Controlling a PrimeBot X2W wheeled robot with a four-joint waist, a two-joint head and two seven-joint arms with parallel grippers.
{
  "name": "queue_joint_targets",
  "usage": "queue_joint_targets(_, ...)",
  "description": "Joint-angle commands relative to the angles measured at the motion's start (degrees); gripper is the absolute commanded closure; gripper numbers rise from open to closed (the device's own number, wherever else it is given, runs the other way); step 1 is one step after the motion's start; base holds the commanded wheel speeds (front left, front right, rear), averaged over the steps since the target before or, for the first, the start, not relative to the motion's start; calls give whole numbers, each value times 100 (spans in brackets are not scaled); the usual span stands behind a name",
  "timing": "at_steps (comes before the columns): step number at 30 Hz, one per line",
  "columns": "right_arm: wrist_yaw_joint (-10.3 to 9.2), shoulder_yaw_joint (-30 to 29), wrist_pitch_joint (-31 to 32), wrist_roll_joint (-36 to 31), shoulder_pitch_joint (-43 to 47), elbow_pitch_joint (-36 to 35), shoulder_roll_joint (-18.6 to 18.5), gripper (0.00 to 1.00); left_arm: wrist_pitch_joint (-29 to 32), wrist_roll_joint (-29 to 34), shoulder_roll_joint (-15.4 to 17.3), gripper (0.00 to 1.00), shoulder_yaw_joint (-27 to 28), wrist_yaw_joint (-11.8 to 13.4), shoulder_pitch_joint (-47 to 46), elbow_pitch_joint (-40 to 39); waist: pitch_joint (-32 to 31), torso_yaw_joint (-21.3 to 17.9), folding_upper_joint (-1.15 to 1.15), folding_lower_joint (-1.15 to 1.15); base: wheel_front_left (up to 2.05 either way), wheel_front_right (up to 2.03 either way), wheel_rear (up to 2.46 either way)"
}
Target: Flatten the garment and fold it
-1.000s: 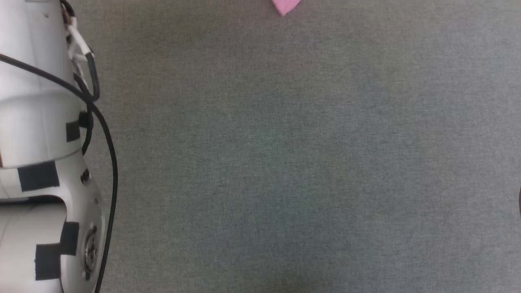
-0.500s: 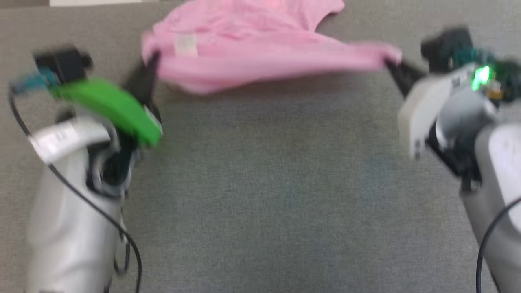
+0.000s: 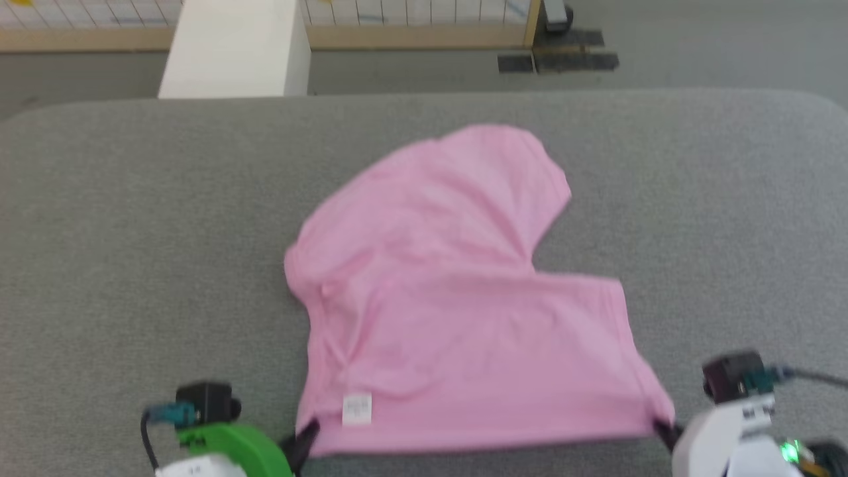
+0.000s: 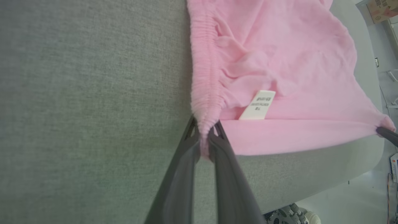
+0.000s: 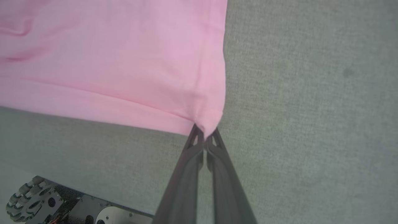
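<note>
Fabric of the thin, light-pink garment with its small white label is lying mid-frame in the head view on the grey felt-covered table. At its lower corners the left gripper and right gripper are pinching cloth, jaws closed. Uneven pulling is risking a slipped corner, since each grip is catching little fabric.

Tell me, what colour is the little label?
The label is white with dark print, clearest in left wrist view.
</note>
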Motion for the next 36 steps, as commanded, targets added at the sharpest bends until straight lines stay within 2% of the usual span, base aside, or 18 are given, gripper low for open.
queue_joint_targets(1,-12,-179,139,-66,328,-118,103,100,71,-47,86,100,51,150,293,-128,-386,149,0,1,0,0,0)
queue_joint_targets(7,-12,-489,698,-19,1337,-567,377,100,380,-144,198,100,6,423,1058,-658,-530,225,0,1,0,0,0)
queue_joint_targets(14,-12,-504,656,-81,1319,-1021,442,100,260,-178,54,100,-148,284,1044,-1022,-607,259,0,1,0,0,0)
queue_joint_targets(18,-12,-336,414,-159,768,-1093,263,100,10,-120,-105,100,-184,143,703,-992,-566,260,0,1,0,0,0)
queue_joint_targets(24,-12,57,234,-256,-617,-776,-327,100,-302,135,-264,100,-198,14,-175,-724,-231,380,0,1,0,0,0)
queue_joint_targets(29,-12,371,124,-249,-1945,-135,-697,100,-584,221,-574,100,-152,20,-1032,-286,172,572,0,1,0,0,0)
queue_joint_targets(36,-12,858,-212,-234,-3565,1114,-1009,100,-1135,448,-863,100,11,121,-1984,510,785,824,0,1,0,0,0)
